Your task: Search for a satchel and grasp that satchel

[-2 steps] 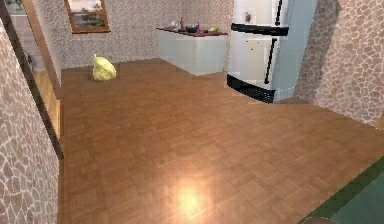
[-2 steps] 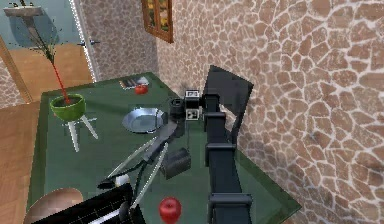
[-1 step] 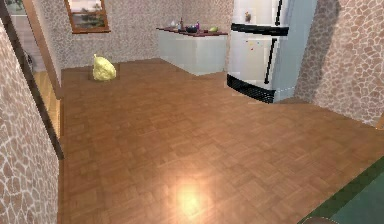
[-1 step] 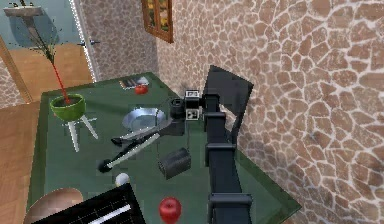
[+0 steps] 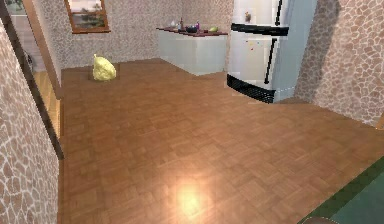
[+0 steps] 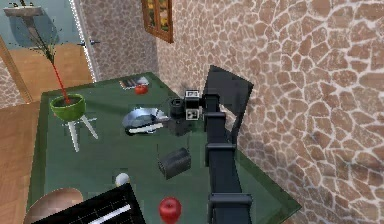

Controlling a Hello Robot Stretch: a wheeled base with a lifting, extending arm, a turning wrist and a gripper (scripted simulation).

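Floor [image 5: 200, 140] of brown wood, forward view: a yellow sack-like lump [image 5: 103, 67] lies at the upper left near the stone wall, and a white fridge [image 5: 258, 45] stands at the upper right.

Arm side view: the arm [image 6: 222, 170] rises from the bottom edge over a green worktop [image 6: 60, 160]. The end effector [image 6: 172, 112] sits at the frame's centre, near a blue-grey thing [image 6: 145, 120]; a dark box-shaped thing [image 6: 175, 162] lies below it in the frame. Whether the fingers are apart or together cannot be told, nor whether anything is held. A potted plant [image 6: 68, 108] stands at the left, and a red apple [image 6: 141, 89] lies at the bottom edge.

No shape is plainly a satchel; the dark box-shaped thing and the yellow sack-like lump are the likeliest candidates. Hazards, as judged:
- The grasp may land on the wrong thing, because the things at the centre lie close together.
- A sideways sweep of the arm may push the neighbouring things or set the apple rolling.
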